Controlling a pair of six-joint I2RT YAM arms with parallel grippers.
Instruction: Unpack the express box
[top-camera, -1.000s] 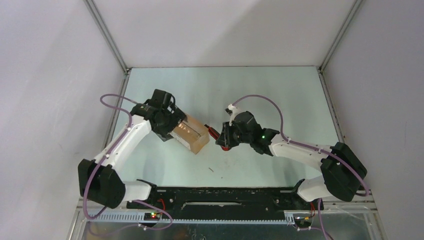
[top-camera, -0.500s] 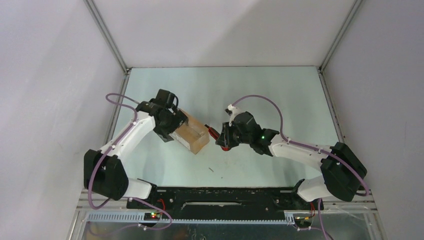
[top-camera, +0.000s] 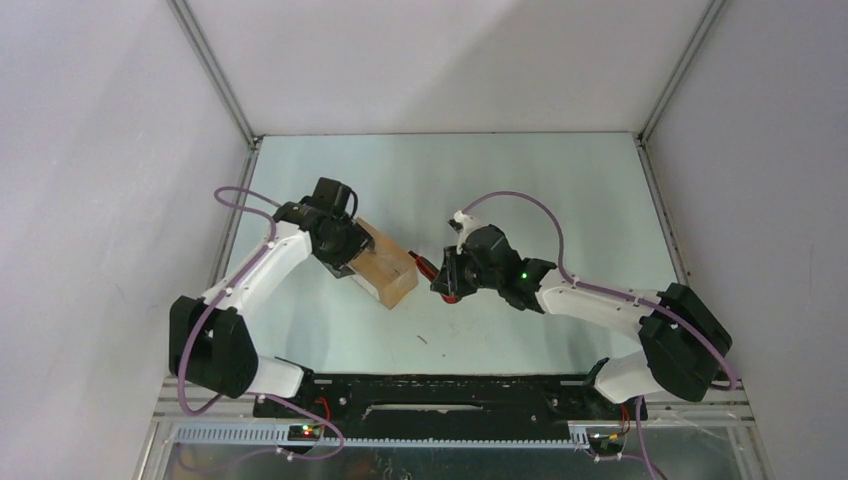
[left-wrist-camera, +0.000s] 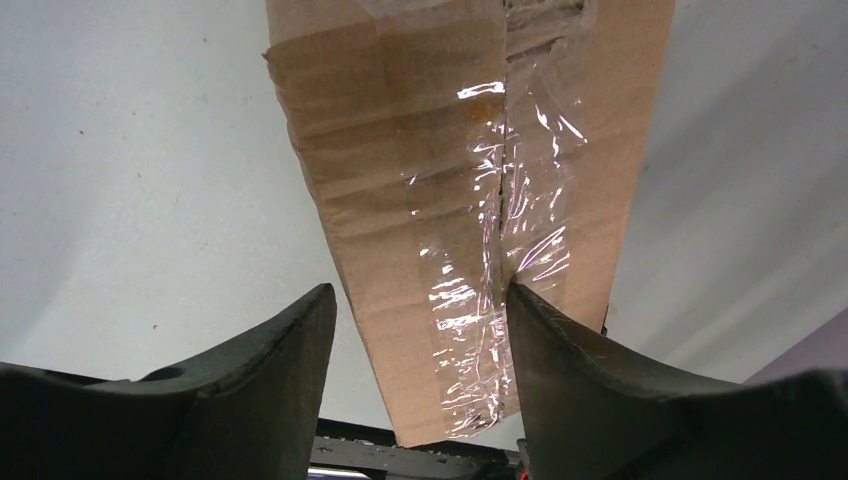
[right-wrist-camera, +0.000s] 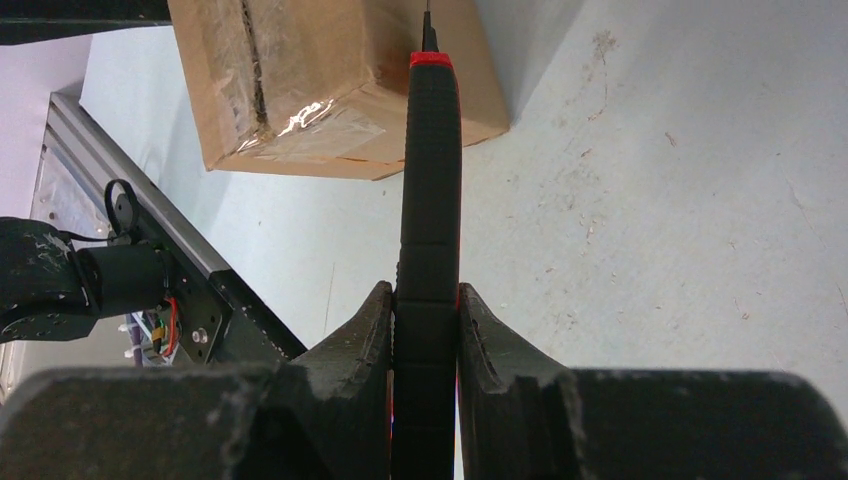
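The express box (top-camera: 388, 270) is a brown carton with clear tape along its seam, lying at an angle left of the table's middle. My left gripper (top-camera: 346, 254) is at its far-left end. In the left wrist view the open gripper (left-wrist-camera: 420, 295) straddles the box (left-wrist-camera: 420, 130): the right finger (left-wrist-camera: 560, 350) touches the taped side, and the left finger (left-wrist-camera: 290, 345) is a little apart from it. My right gripper (top-camera: 448, 278) is shut on a red-and-black knife (right-wrist-camera: 430, 150). The knife's tip points at the box's near corner (right-wrist-camera: 320, 60) from the right.
The grey-green table (top-camera: 520, 190) is walled by white panels on three sides. The black base rail (top-camera: 440, 395) runs along the near edge. The table shows scuffs and specks (right-wrist-camera: 640, 200) to the right of the knife.
My left gripper has barely moved over the box's far-left end, and the box still lies with its taped face on top. The right arm and knife have hardly moved.
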